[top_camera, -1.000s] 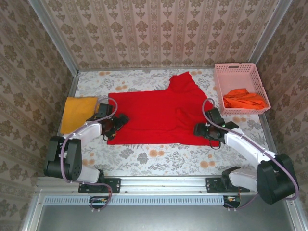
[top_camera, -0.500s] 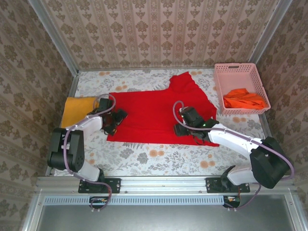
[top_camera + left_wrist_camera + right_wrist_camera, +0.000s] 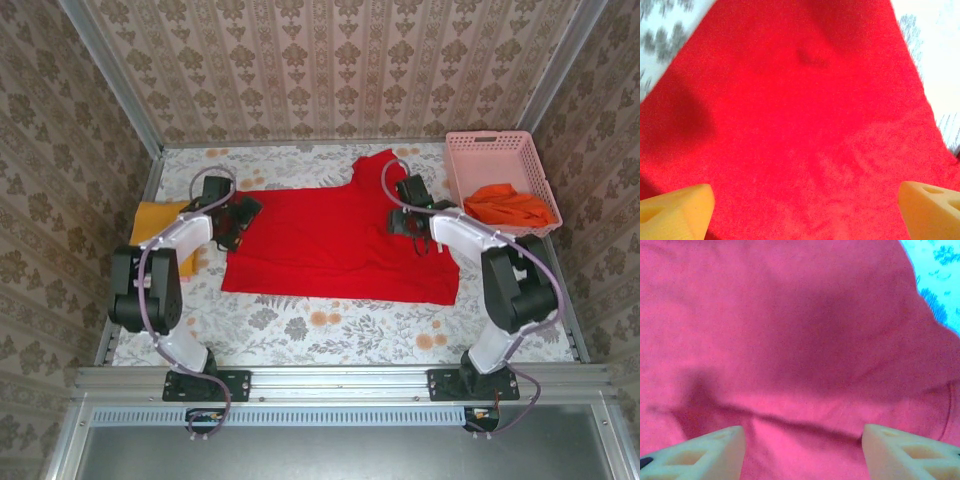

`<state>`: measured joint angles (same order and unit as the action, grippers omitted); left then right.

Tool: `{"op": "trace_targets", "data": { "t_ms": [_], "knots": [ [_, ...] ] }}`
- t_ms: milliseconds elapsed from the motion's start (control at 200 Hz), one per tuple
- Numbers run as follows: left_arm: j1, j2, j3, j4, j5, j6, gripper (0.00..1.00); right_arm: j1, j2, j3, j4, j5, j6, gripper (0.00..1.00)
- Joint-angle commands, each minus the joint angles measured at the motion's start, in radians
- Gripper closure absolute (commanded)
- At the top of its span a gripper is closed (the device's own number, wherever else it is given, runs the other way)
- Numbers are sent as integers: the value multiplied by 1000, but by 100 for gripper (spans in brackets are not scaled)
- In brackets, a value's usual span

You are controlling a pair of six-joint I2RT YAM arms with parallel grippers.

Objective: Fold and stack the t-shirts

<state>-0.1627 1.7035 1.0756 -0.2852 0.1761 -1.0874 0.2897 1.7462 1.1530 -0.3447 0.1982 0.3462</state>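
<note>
On the table, the red t-shirt lies spread flat across the middle, one sleeve reaching toward the far edge. My left gripper is at the shirt's left edge and my right gripper is over its far right part, close to that sleeve.

From my left wrist, my jaws stand spread wide. Only the yellow foam fingertips poke in at the bottom corners, the rest cut off by the frame, with red cloth between them and nothing pinched. Whether the tips touch the cloth I cannot tell.

From my right wrist, the jaws are likewise parted. Both pale fingertips are cropped at the bottom edge above a dark crease that runs across the cloth. They grip nothing, and the colour there reads pinkish and soft in focus.

The mustard-yellow t-shirt sits at the left edge of the table, largely covered by my left arm, so its shape is hard to judge. The orange t-shirt lies bunched inside the pink basket at the far right corner, its lower part screened by the basket wall.
</note>
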Motion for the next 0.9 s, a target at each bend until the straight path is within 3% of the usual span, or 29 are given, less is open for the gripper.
{"op": "trace_targets", "data": {
  "t_ms": [0,320,460,730,895],
  "knots": [
    [16,78,101,-49,-37,58,4,-34,98,137,-63,-46,18,36],
    [15,282,304,-100,-1,136,2,-92,313,344,-139,-153,63,37],
    [16,280,242,-79,2,125,2,-93,291,278,-131,-181,87,37],
    [14,169,66,-37,16,130,2,-83,107,-31,-77,-203,141,38],
    [6,113,65,-55,-9,149,1,-85,46,-46,-82,-181,119,38]
  ]
}}
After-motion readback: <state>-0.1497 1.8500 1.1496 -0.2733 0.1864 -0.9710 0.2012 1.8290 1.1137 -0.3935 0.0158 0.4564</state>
